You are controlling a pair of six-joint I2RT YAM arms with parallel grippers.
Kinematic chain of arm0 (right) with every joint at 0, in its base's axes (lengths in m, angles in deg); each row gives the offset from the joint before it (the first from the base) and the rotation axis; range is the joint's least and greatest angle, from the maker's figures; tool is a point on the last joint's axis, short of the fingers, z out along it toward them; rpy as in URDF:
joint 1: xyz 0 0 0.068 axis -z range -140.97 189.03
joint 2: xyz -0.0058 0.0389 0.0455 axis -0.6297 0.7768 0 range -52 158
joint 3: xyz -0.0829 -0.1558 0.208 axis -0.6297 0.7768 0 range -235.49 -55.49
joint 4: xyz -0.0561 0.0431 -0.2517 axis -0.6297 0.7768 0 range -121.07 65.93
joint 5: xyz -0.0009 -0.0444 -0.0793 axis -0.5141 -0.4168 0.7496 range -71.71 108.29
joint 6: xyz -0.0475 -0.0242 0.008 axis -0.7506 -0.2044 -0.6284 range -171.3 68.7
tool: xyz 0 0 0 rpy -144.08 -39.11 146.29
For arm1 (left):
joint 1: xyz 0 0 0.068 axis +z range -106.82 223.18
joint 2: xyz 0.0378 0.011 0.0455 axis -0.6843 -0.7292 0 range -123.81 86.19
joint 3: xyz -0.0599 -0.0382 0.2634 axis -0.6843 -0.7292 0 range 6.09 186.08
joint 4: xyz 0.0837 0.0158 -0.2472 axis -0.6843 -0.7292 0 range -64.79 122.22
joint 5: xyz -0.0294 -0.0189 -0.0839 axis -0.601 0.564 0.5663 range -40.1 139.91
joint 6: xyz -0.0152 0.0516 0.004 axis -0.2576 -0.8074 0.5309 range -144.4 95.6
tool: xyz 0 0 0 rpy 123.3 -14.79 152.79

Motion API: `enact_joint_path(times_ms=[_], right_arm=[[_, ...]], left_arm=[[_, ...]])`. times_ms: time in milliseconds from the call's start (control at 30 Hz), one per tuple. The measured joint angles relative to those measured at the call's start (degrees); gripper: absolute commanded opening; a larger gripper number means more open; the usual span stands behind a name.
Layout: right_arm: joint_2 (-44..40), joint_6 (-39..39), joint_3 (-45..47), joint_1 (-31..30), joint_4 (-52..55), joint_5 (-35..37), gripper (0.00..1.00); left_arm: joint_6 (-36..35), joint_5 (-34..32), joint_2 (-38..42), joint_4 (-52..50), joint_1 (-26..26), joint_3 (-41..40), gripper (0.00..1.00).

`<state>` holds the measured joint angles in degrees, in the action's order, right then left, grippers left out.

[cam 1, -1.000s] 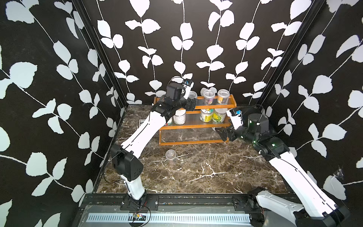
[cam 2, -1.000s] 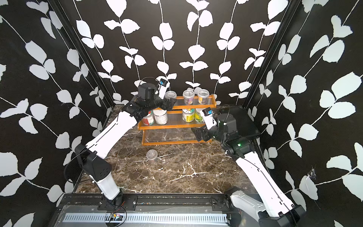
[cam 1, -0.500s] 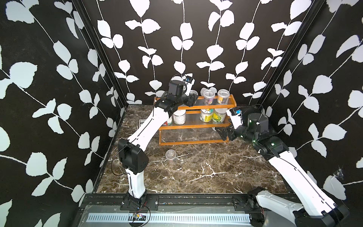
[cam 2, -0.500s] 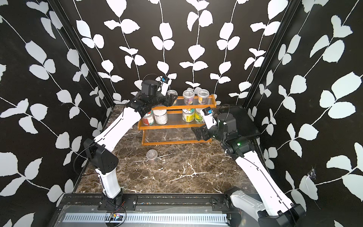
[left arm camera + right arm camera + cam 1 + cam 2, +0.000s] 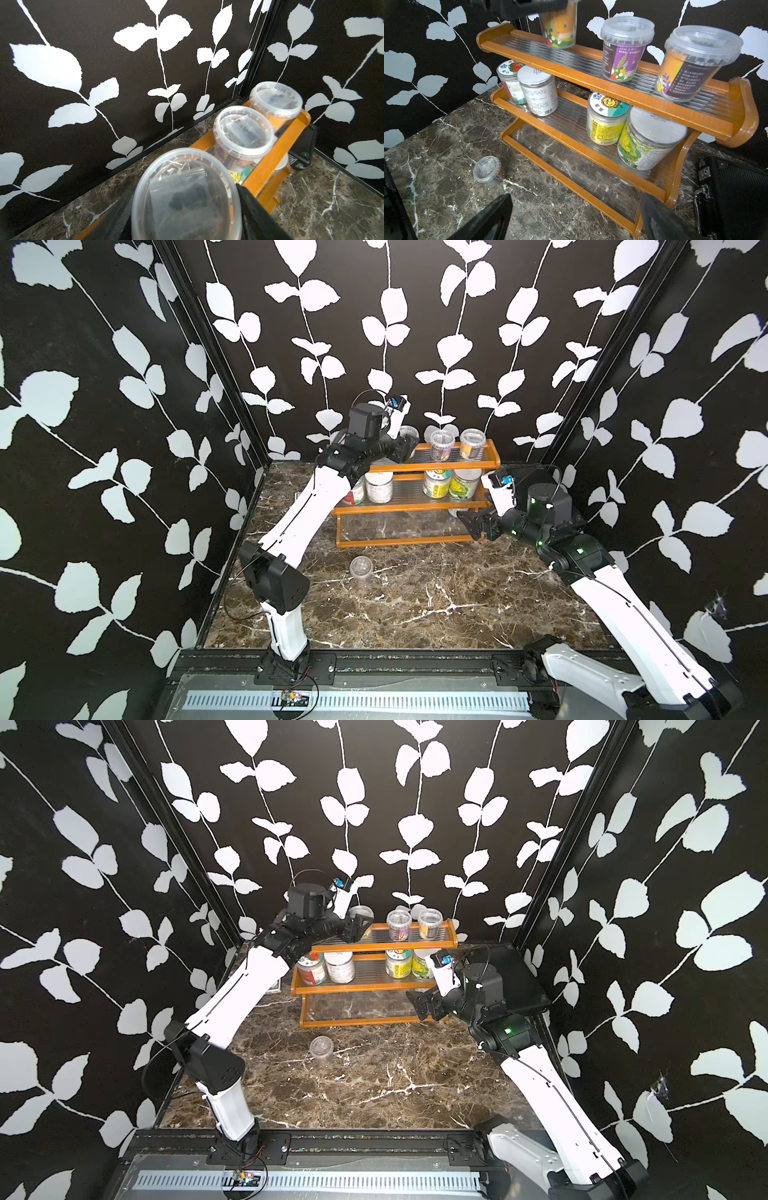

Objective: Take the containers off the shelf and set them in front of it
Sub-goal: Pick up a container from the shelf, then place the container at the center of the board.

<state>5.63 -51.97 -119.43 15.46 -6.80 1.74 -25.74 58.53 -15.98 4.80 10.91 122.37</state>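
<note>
Left end effector (image 5: 406, 446) clamps the leftmost cup (image 5: 187, 197) on the top shelf; my right end effector (image 5: 473, 524) gapes empty. One small cup (image 5: 360, 568) stands on the desk (image 5: 415, 605); seven other containers (image 5: 625, 52) left.

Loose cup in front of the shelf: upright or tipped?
Upright. The cup stands on its base on the table, lid up, per the right wrist view.
</note>
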Motion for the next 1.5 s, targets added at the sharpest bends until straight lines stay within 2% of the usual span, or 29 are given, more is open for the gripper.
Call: enact_joint_path(times_ms=[133, 233, 400, 600, 800, 967, 1033, 1300, 1500], right_arm=[[-0.3, -0.2, 0.9, 0.0, 0.0, -0.8, 1.0], [-0.3, -0.8, 1.8, 0.0, 0.0, -1.5, 1.0], [-0.6, -2.0, 2.9, 0.0, 0.5, -1.9, 1.0], [-1.5, -2.8, 3.9, 0.0, 0.7, -2.1, 0.99], [-1.5, -3.8, 4.8, 0.0, 1.1, -2.3, 1.0], [-1.9, -4.3, 4.8, 0.0, 1.6, -2.3, 1.0], [-2.2, -4.3, 4.8, 0.0, 1.7, -2.3, 1.0], [-2.6, -4.5, 5.8, 0.0, 1.8, -2.3, 0.99], [-2.5, -4.9, 6.4, 0.0, 1.7, -1.9, 0.99]], left_arm=[[-0.8, -1.2, 6.7, -0.7, -3.1, -3.3, 0.52], [-1.2, -3.0, 13.6, -0.6, -7.2, -8.7, 0.52], [-0.9, -6.6, 23.0, -0.3, -14.4, -19.7, 0.52], [1.1, -12.5, 30.1, -0.1, -20.5, -33.2, 0.51], [4.7, -16.1, 37.3, 1.2, -24.6, -47.0, 0.51], [8.2, -18.1, 42.8, 6.3, -25.1, -59.8, 0.51], [9.2, -18.2, 42.4, 8.8, -25.1, -63.3, 0.52], [12.3, -19.1, 32.2, 26.1, -25.5, -74.9, 0.52], [13.8, -21.3, 25.6, 35.6, -25.5, -79.1, 0.52]])
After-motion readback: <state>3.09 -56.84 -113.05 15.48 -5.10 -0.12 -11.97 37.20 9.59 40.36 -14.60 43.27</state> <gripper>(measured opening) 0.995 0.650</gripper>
